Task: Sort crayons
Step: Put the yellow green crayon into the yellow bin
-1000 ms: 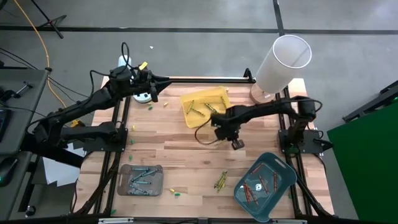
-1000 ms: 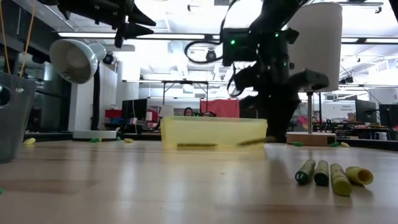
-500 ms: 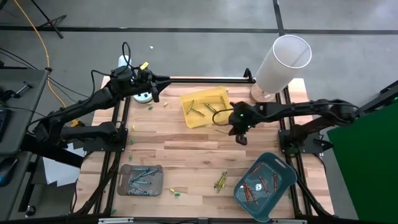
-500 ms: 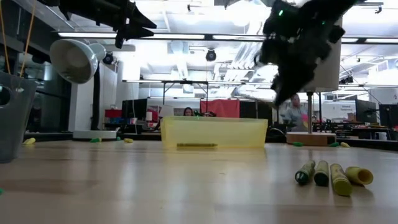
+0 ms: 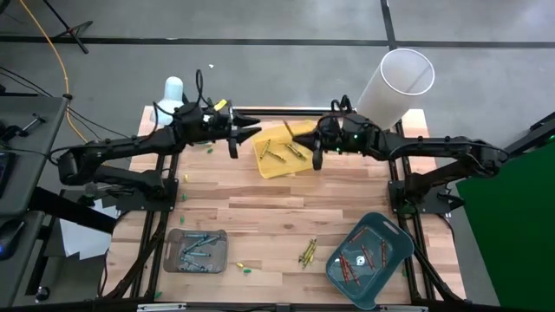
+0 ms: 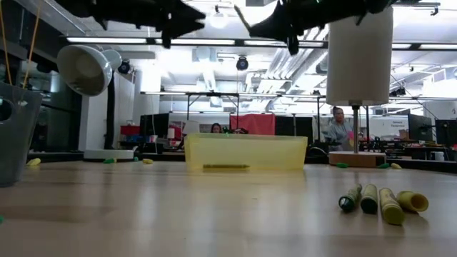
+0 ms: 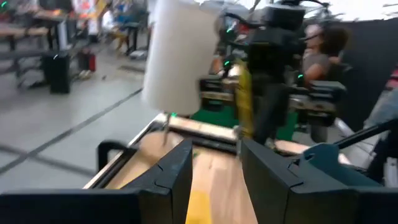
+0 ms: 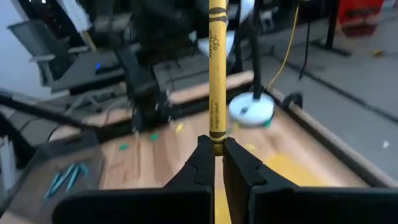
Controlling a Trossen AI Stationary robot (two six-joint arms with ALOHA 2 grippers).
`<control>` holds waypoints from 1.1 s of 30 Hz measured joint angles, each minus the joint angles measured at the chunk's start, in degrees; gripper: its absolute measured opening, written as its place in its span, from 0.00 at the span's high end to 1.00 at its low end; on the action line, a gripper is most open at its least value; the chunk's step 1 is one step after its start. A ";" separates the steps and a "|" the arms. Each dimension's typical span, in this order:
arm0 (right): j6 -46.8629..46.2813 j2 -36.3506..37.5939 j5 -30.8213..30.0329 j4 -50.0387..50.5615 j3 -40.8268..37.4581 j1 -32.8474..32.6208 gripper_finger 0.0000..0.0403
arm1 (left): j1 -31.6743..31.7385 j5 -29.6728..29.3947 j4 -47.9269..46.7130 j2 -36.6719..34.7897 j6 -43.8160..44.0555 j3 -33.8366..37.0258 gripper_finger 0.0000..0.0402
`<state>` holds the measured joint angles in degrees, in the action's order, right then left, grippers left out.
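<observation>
My right gripper (image 5: 305, 139) is above the yellow tray (image 5: 299, 165) at the table's far middle, shut on a yellow-olive crayon (image 8: 217, 68). My left gripper (image 5: 251, 134) is open and empty just left of the tray, facing the right gripper; its fingers (image 7: 177, 171) frame that gripper and the crayon (image 7: 243, 102). Several yellow crayons (image 5: 276, 149) lie in the yellow tray. Blue and green crayons lie in the grey tray (image 5: 176, 247), red ones in the teal tray (image 5: 401, 243). Several olive crayons (image 5: 307, 252) lie loose on the table near the front. My right gripper pinches the crayon's near end (image 8: 216, 135) between its two fingers. The fingers come about level from the table's right, and the crayon sticks up crosswise from them. It is lifted clear, above the yellow tray.
A tall white cylinder (image 5: 395, 87) stands at the far right corner and a white lamp (image 5: 173, 88) at the far left. Small green bits (image 5: 245, 269) lie near the front edge. Bare wood lies across the table's middle.
My right gripper has risen from the table's middle and gone toward the far edge, over the yellow tray, turning to point toward the table's left. My left gripper has swung right from the far left corner toward the yellow tray and now faces the right gripper.
</observation>
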<state>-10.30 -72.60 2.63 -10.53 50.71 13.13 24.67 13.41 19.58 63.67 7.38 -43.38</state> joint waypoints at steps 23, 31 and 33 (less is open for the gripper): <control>4.32 -9.99 0.40 -2.55 12.07 -2.32 1.00 | -8.66 -10.17 15.23 5.27 0.43 -0.04 0.39; 4.26 -10.38 -0.85 -4.47 12.29 -2.32 1.00 | -9.89 -6.52 18.09 5.28 -1.82 -0.04 0.39; 4.28 -10.38 -0.83 -4.43 12.29 -2.66 1.00 | -10.23 -6.49 18.09 5.28 -2.81 -0.04 0.39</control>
<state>-6.02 -82.98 1.80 -14.96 63.00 10.47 14.43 6.92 37.67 68.95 4.58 -43.42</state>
